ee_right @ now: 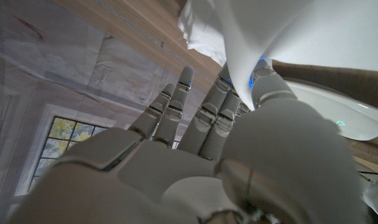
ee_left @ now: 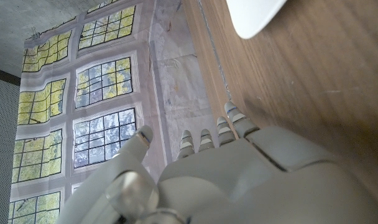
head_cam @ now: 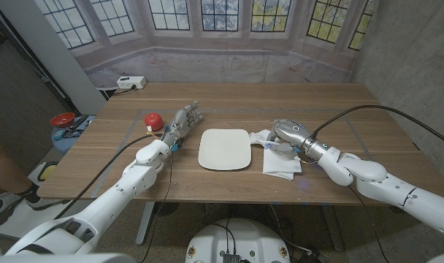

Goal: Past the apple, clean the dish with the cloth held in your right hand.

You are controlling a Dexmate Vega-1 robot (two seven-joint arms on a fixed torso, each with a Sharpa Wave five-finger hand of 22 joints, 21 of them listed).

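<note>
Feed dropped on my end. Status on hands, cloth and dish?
Left hand open beside apple. Right hand gripping cloth, right of dish. Dish bare, path clear.

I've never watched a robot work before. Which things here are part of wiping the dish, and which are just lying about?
Part of the job:
white dish
white cloth
right hand, on the cloth

Lying about:
apple
white box at the table's far corner
left hand, idle
</note>
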